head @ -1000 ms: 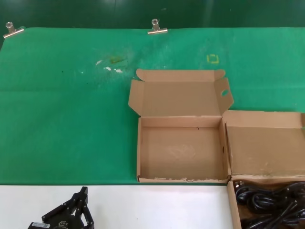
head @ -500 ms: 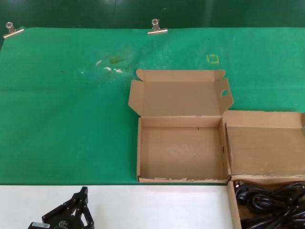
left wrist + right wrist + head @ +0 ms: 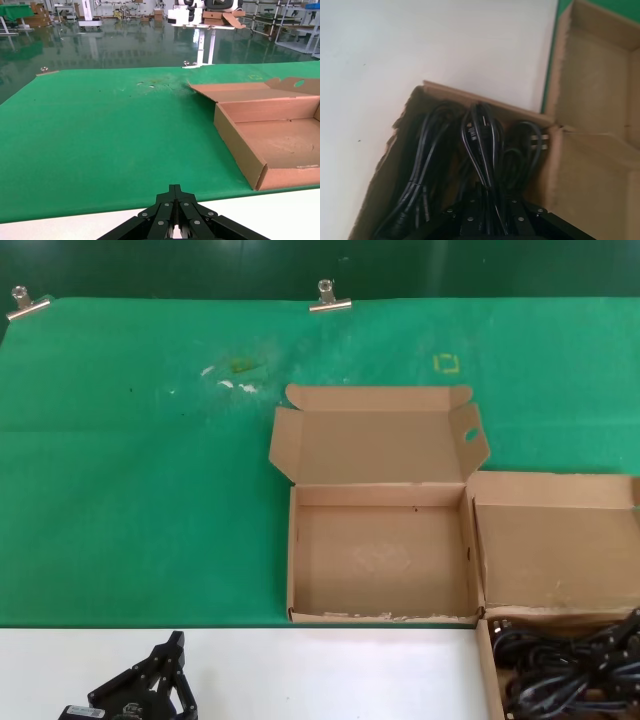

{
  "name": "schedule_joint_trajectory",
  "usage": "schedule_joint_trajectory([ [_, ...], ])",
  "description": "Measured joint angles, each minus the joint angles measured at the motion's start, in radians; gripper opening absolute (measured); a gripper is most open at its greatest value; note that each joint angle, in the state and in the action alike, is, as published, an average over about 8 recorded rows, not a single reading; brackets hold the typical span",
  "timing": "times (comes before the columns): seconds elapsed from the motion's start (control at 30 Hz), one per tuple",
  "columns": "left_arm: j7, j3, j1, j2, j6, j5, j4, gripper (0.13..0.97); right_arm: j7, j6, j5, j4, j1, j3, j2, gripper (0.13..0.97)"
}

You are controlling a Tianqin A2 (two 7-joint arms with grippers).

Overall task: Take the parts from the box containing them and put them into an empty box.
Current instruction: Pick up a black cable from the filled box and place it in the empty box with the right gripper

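The empty box (image 3: 380, 560) lies open mid-table, its holed flap (image 3: 470, 435) at the lid's right end; it also shows in the left wrist view (image 3: 280, 140) and the right wrist view (image 3: 600, 60). The box containing the parts (image 3: 488, 670) sits at the bottom right, its plain lid (image 3: 555, 550) folded back. Several black power cords (image 3: 560, 670) fill it. My right gripper (image 3: 490, 210) is down in this box, shut on one cord bundle (image 3: 480, 140); it is out of the head view. My left gripper (image 3: 175, 645) is parked shut over the white table edge (image 3: 174, 192).
A green mat (image 3: 150, 500) covers the table, with a white strip (image 3: 330, 670) along the front. Two metal clips (image 3: 328, 298) hold the mat's far edge. A small yellow square mark (image 3: 446, 363) lies behind the boxes.
The cords in the right box have shifted and stretched toward the right edge of the head view. The left arm and both boxes have not moved.
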Motion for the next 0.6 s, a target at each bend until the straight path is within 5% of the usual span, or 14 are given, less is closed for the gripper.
schedule_joint_trajectory([
  [0.33,0.0,0.0,0.0,0.0,0.0,0.0,0.0,0.149,0.07,-0.036,0.026,0.105,0.066,0.036,0.008,0.196],
  [0.6,0.0,0.0,0.0,0.0,0.0,0.0,0.0,0.149,0.122,-0.039,-0.007,0.121,0.167,0.008,-0.093,0.195],
])
